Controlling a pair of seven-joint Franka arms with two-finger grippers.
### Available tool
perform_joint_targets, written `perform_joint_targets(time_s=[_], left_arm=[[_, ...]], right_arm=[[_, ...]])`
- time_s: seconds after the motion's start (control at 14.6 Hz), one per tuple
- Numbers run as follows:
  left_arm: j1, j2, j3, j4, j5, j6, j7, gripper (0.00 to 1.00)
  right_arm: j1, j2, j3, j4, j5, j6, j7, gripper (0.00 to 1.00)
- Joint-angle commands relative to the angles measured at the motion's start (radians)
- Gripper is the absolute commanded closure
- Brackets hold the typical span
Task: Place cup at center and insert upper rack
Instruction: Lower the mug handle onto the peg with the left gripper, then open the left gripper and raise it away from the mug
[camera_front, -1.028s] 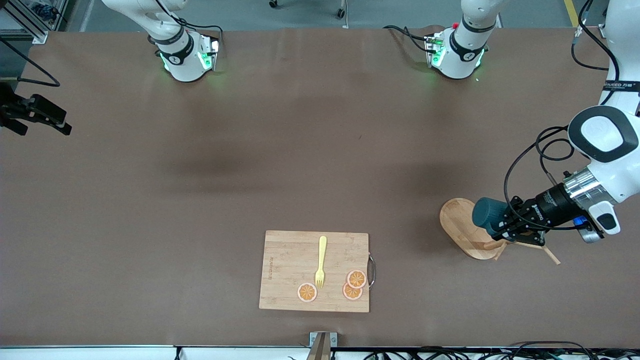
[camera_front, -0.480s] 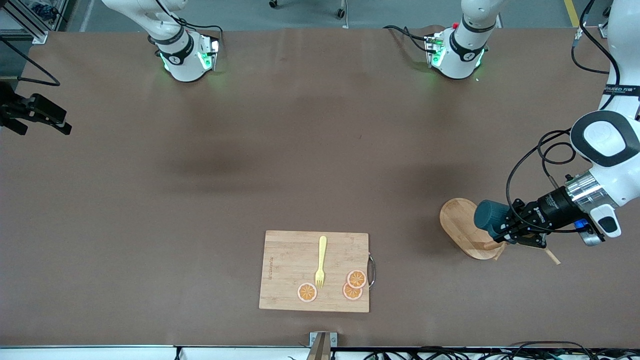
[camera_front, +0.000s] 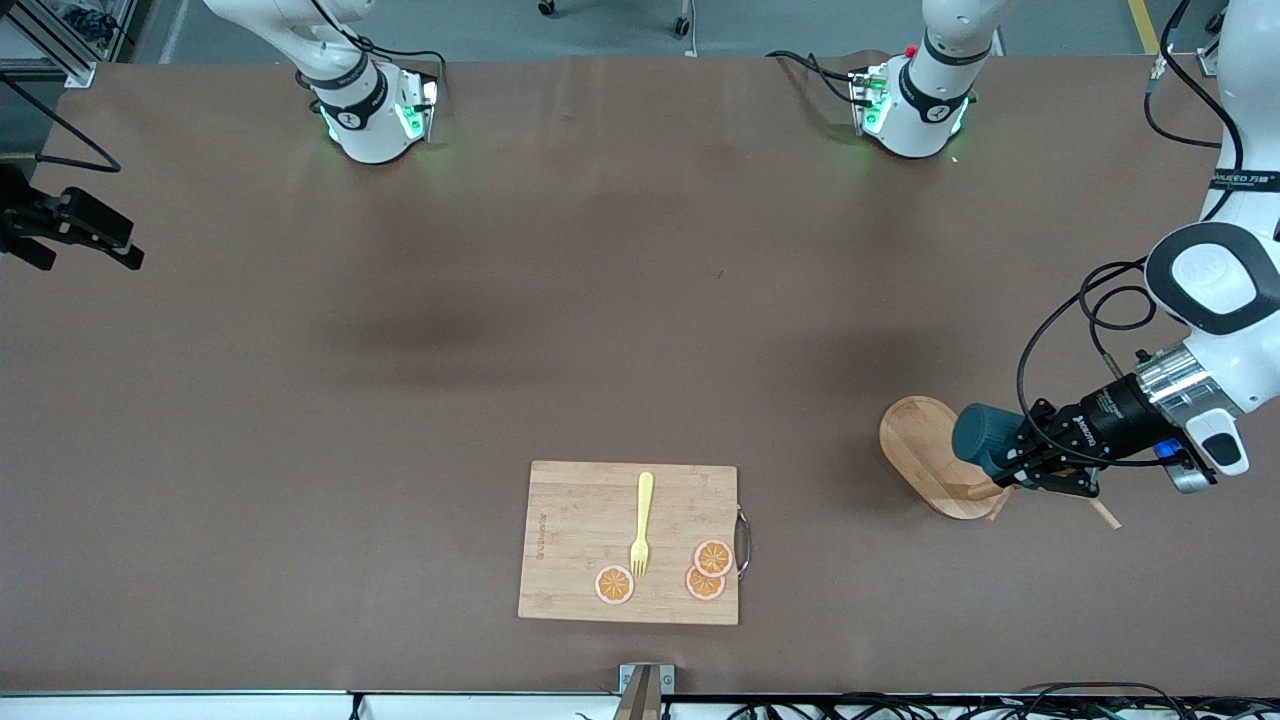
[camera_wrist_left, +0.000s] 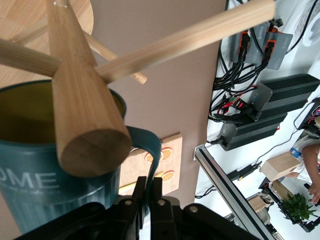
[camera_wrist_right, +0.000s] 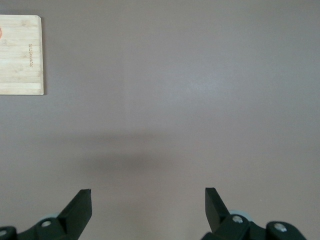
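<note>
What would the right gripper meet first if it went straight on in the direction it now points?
Probably only the bare table: the right gripper is open with nothing between its fingers, and the cutting board lies off to the side of its line.

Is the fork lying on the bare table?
No, the fork lies on the cutting board, beside the orange slices.

The left gripper (camera_front: 1012, 462) pinches the handle of the small dark teal cylindrical mug (camera_front: 982, 437), held over the oval base of the light wooden mug tree (camera_front: 925, 455) at the left arm's end of the table (camera_front: 500, 300). The tree's post stands touching the mug's rim beside that claw. Well apart from it, toward the table's middle, a rectangular wooden cutting board (camera_front: 580, 520) carries a yellow fork (camera_front: 642, 523) and three orange slices (camera_front: 706, 570).
</note>
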Motion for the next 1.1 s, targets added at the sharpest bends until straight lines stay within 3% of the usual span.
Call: perform_joint_targets(time_s=[0.0,0.07,0.14,0.34,0.69,0.89,1.03], left_arm=[[0.009,0.004,-0.005,0.022,-0.011,-0.001,0.060,0.26],[0.011,-0.001,-0.005,0.022,-0.017,-0.001,0.068,0.21],[0.011,-0.008,-0.005,0.024,-0.016,-0.001,0.069,0.00],[0.013,-0.030,-0.007,0.039,-0.016,-0.006,0.052,0.00],[0.011,-0.145,-0.012,0.045,-0.005,-0.026,0.058,0.00],[0.014,-0.255,-0.005,0.045,0.143,-0.110,0.135,0.00],[0.054,-0.306,-0.007,0.048,0.184,-0.215,0.301,0.00]], right_arm=[[-0.006,-0.029,0.008,-0.035,-0.014,0.012,-0.008,0.00],[-0.006,-0.029,0.008,-0.035,-0.014,0.012,-0.008,0.00],[-0.006,-0.029,0.008,-0.035,-0.014,0.012,-0.008,0.00],[-0.005,-0.029,0.008,-0.034,-0.014,0.029,-0.006,0.00],[-0.003,-0.027,0.009,-0.032,-0.014,0.038,0.006,0.00],[-0.003,-0.027,0.009,-0.032,-0.014,0.046,0.003,0.00],[-0.003,-0.027,0.009,-0.032,-0.014,0.046,0.001,0.00]])
